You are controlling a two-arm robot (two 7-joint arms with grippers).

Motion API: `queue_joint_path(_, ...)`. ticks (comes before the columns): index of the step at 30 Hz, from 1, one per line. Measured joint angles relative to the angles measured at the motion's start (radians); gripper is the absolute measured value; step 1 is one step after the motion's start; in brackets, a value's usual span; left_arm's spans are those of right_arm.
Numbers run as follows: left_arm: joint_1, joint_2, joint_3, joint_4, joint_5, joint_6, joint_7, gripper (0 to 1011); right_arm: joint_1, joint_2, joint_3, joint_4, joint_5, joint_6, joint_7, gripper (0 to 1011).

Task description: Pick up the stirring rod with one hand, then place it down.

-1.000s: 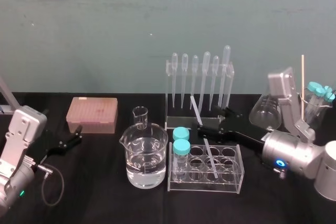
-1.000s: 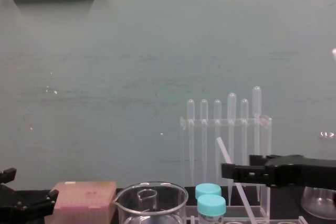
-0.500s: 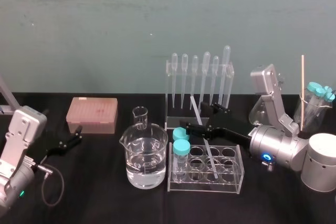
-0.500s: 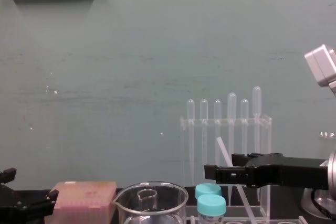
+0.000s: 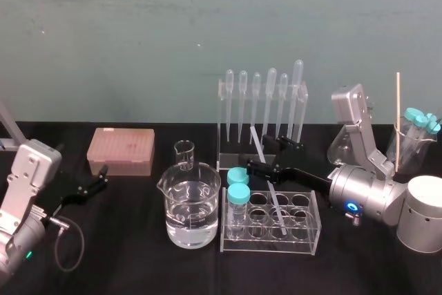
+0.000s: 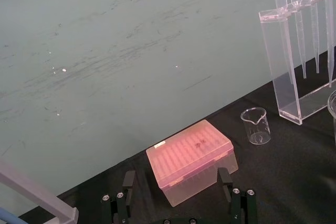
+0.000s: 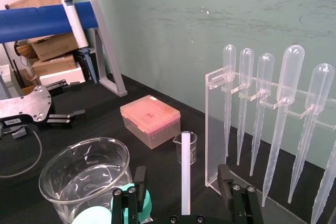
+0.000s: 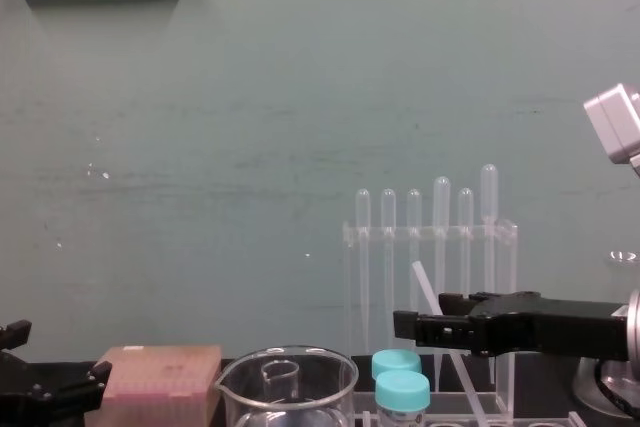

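The stirring rod is a thin translucent white stick leaning in the clear tube rack, its top in front of the pipette stand. My right gripper reaches in from the right at the rod's upper half. In the right wrist view the rod stands upright between the two black fingers, with a gap on each side, so the right gripper is open around it. The chest view shows the rod rising behind the gripper. My left gripper rests open at the far left.
A water-filled beaker, a small beaker and two blue-capped tubes stand left of the rod. Behind it is the pipette stand. A pink tip box lies at the back left, and a flask and a tube beaker stand right.
My right gripper has moved in leftward from the right, so its fingers now flank the rod. The rod still leans in the rack. The left arm has stayed put.
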Motion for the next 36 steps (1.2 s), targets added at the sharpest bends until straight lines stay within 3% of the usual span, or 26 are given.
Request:
queue_joint_path(12, 0.000, 0.000, 0.000, 0.000, 0.000, 0.000, 0.000, 1000, -0.001, 0.001, 0.001, -0.002, 0.003, 0.002, 0.000, 549)
queue_joint_path(23, 0.000, 0.000, 0.000, 0.000, 0.000, 0.000, 0.000, 1000, -0.002, 0.001, 0.002, -0.003, 0.004, 0.003, 0.000, 146)
queue_joint_path(27, 0.000, 0.000, 0.000, 0.000, 0.000, 0.000, 0.000, 1000, -0.002, 0.001, 0.002, -0.003, 0.005, 0.003, 0.000, 70)
queue_joint_path(32, 0.000, 0.000, 0.000, 0.000, 0.000, 0.000, 0.000, 1000, -0.002, 0.001, 0.002, -0.003, 0.005, 0.003, 0.000, 69)
queue_joint_path(36, 0.000, 0.000, 0.000, 0.000, 0.000, 0.000, 0.000, 1000, -0.018, -0.003, 0.015, -0.009, -0.003, -0.037, -0.006, 70)
